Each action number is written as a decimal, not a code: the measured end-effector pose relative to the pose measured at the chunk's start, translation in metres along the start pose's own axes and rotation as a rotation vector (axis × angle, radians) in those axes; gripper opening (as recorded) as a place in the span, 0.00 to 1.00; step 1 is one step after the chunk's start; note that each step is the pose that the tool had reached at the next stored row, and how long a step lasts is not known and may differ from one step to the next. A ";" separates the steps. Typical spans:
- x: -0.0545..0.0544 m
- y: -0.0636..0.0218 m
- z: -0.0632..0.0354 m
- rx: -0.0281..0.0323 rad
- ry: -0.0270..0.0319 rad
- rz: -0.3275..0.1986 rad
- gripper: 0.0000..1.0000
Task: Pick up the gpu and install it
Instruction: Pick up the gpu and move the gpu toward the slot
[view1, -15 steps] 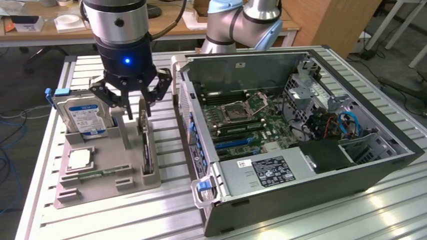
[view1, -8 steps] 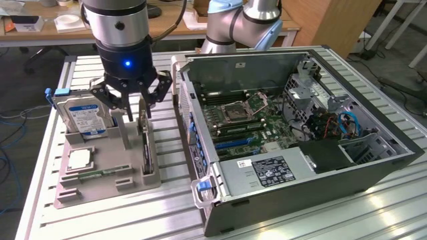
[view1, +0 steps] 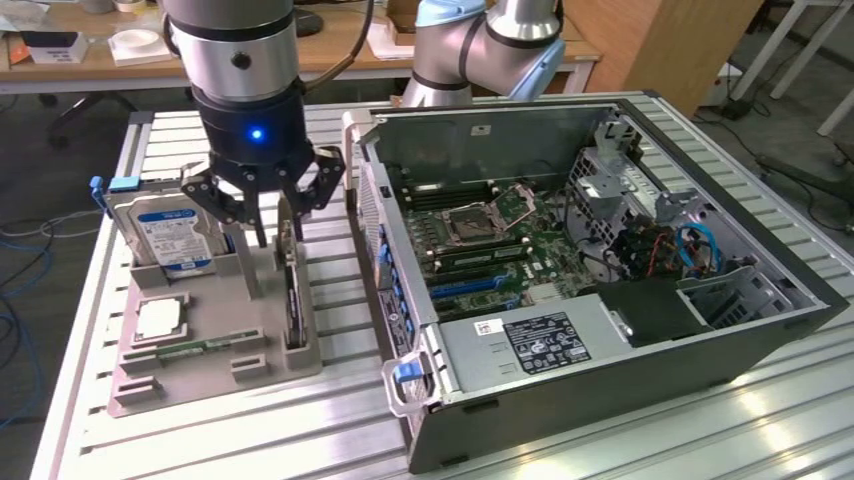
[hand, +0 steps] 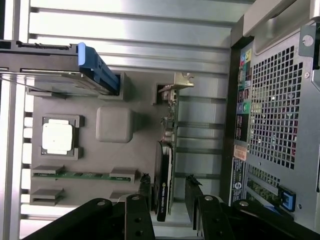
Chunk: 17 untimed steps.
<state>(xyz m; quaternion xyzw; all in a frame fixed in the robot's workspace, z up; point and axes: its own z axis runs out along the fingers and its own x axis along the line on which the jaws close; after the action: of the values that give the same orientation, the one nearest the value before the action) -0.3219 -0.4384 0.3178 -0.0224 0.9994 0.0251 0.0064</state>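
Straddling the gpu (view1: 292, 300), the gripper (view1: 276, 238) is lowered over the gray parts holder (view1: 147, 385) with its jaws part open, one finger on either side of the card and a gap visible on each side in the wrist view (so nothing is grasped). The gpu stands on its long edge in a slot along the holder's side nearest the open computer case (view1: 601, 400), its silver bracket (hand: 176, 86) at the end away from the fingers. In the same holder, a hard drive (view1: 160, 235) with a blue-white label stands upright toward the exterior view's left, with a square processor (view1: 158, 320) lying flat in front of it and a narrow green memory stick (view1: 200, 349) standing on its long edge beside that. The case lies on its side on the slotted aluminum table (view1: 267, 435) just beside the holder, the motherboard (view1: 481, 235) exposed inside.
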 end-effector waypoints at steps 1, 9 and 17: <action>0.000 -0.0002 0.0005 0.0000 -0.0001 0.000 0.42; 0.000 -0.0017 0.0046 0.0000 0.0001 0.000 0.42; 0.000 -0.0033 0.0091 0.0000 0.0002 0.000 0.42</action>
<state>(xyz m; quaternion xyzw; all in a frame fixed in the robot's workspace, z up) -0.3219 -0.4412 0.3086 -0.0224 0.9994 0.0251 0.0063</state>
